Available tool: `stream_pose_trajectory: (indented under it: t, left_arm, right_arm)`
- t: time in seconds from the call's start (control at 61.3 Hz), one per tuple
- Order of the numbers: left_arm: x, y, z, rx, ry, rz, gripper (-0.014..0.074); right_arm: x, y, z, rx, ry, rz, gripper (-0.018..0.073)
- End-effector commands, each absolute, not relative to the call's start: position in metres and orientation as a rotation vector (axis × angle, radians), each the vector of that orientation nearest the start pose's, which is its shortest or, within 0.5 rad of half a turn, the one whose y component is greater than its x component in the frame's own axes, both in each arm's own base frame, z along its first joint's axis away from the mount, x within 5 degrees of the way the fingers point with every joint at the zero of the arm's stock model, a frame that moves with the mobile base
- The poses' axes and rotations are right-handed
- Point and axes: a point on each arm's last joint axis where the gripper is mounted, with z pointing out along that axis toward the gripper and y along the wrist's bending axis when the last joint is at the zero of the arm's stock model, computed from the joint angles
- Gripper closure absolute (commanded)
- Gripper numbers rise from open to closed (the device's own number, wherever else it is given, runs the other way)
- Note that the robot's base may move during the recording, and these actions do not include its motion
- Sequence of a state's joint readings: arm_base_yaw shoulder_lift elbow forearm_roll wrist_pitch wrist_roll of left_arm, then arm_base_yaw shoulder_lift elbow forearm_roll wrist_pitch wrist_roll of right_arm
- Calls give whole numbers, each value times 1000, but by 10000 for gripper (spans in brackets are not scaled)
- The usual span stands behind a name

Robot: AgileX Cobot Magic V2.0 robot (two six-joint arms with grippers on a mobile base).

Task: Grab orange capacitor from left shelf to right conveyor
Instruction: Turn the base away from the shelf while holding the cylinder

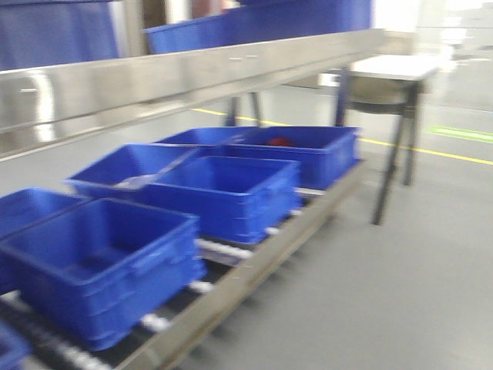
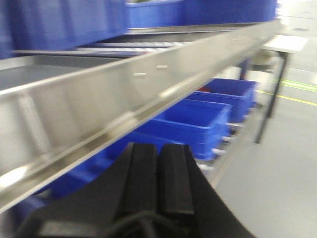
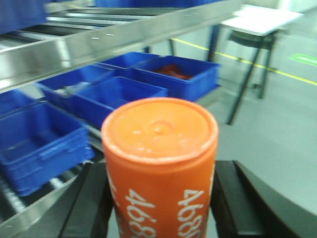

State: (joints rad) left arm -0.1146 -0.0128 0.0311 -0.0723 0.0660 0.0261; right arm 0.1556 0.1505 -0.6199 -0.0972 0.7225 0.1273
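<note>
Right gripper clamps the capacitor, clear of the shelf; left gripper closed, seemingly empty. Conveyor unseen; delivery remains.

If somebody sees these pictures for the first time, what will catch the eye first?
The orange capacitor, marked 4680, fills the right wrist view, upright in the right gripper. Next come the blue bins, standing in rows on the lower level of the shiny steel shelf.

The steel shelf, blurred, holds blue bins on rollers under its rail; a white-topped table stands beyond
</note>
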Motion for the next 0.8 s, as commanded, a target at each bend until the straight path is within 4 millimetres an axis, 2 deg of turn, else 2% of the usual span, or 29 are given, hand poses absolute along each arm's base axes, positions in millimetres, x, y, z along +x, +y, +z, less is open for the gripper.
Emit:
stream_pose_trajectory:
  t: [0.0,0.783]
  left_arm:
    - [55,-6,208,46,1465,-132,723]
    - [55,-6,208,46,1465,-132,723]
  right_arm:
    - [18,-3,355,-52,1634,87,503]
    - [18,-3,355,-52,1634,87,503]
